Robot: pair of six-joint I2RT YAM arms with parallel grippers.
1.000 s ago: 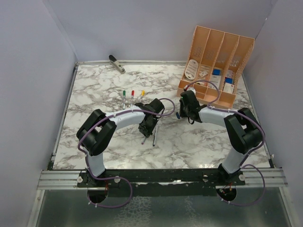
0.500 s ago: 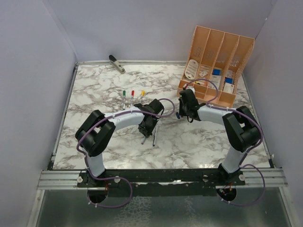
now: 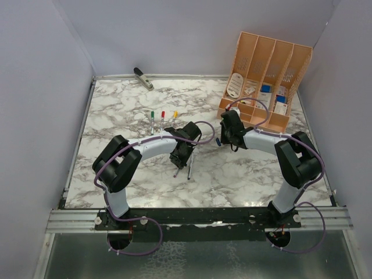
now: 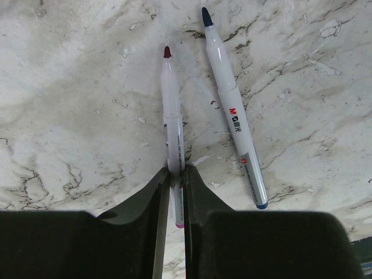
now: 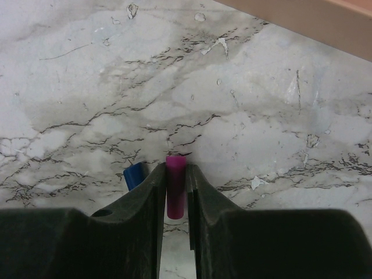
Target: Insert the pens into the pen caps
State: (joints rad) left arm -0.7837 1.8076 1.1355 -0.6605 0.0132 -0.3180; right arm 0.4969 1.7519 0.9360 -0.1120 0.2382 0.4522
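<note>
Magenta cap (image 5: 175, 195) is between the right gripper's fingers, not yet pinched, jaws nearly closed on it, low over the marble table (image 5: 261, 116), just off the front corner of the orange file rack (image 5: 302, 11). Can't tell which end of the cap is the open one. Blue cap (image 5: 135, 174) lies on the marble right against the outside of one finger, not held.

Further from the rack, toward mid-table, the left gripper (image 4: 176, 172) is clamped on the rear part of a white pen (image 4: 171, 110) with a dark reddish-purple tip. The barrel looks flat on the marble; can't tell if it's lifted. Second pen (image 4: 232, 110), dark blue tip, lies loose just beside it, clear of the fingers.

Past those, on the side away from the rack, three more pens (image 3: 163, 120) lie in a row with green, red and yellow ends. Too small to be sure, probably already capped. Grey stapler-like thing (image 3: 143, 78) sits at the far edge, well apart from the rack.

My read of the step: fourth pairing, pen gripped, matching cap about to be gripped, mating not started. Next move calls for closing on the cap, raising both clear, turning the cap's mouth toward the pen tip, lining up the axes, then pushing together until seated. The grip is far back on the pen, so the tip may wobble. The blue cap by the finger could get knocked.
</note>
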